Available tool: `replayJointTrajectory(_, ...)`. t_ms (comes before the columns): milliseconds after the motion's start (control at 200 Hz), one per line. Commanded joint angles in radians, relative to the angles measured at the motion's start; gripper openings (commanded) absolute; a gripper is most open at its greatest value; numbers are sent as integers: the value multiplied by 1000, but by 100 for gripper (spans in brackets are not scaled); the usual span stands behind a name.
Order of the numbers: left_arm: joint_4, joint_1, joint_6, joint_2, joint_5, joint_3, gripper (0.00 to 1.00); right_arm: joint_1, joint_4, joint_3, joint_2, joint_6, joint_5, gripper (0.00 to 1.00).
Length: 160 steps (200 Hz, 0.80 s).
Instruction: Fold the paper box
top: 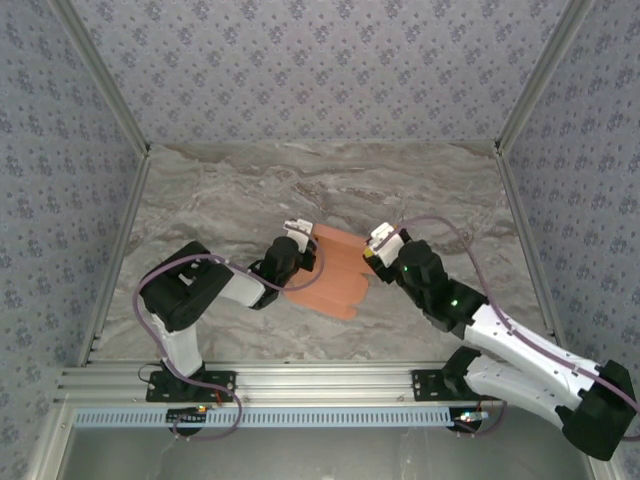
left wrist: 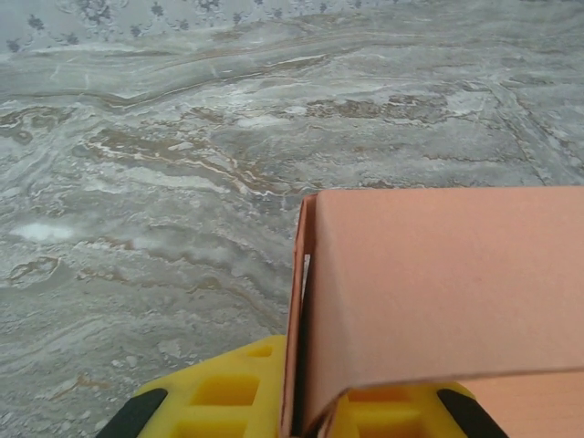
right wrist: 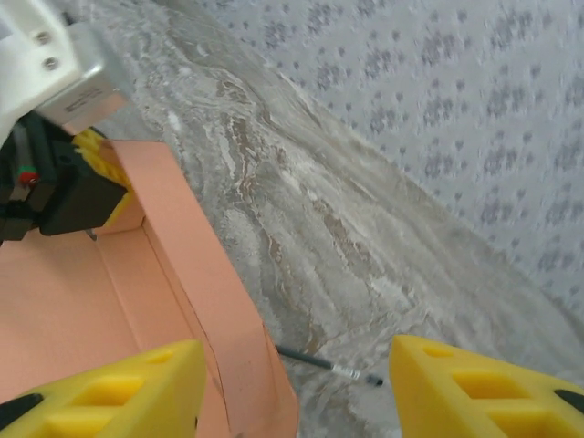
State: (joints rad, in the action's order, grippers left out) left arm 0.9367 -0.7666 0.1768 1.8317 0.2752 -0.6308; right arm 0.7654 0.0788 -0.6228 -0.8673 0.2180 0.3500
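Observation:
The paper box [top: 335,275] is a salmon-orange card sheet, partly folded, lying mid-table between the two arms. My left gripper [top: 303,243] is at its left edge. In the left wrist view its yellow fingers [left wrist: 228,392] are shut on an upright double wall of the paper box [left wrist: 438,292], and a panel bends off to the right. My right gripper [top: 376,250] is at the sheet's right edge and is open. One raised strip of the paper box [right wrist: 196,274] stands just inside its left finger [right wrist: 119,388], and the other finger [right wrist: 484,383] is well clear.
The marble-patterned tabletop [top: 250,190] is enclosed by patterned walls at the back and both sides. A thin dark rod with a white band [right wrist: 330,365] lies on the table between my right fingers. A metal rail [top: 320,380] runs along the near edge.

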Motion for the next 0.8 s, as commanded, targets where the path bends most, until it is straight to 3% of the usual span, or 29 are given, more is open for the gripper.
replayJointTrajectory(0,-21,0,29,-37,46,5,14,-12,138,-83,-53,-309,-48,58)
replayJointTrajectory(330,-27,-2,37,-37,56,3,14,-17,323,-359,-402,-622,-47,66)
replayJointTrajectory(795,-22,-8,39,-28,55,-1,14,-91,280,-376,-550,-814,-186,66)
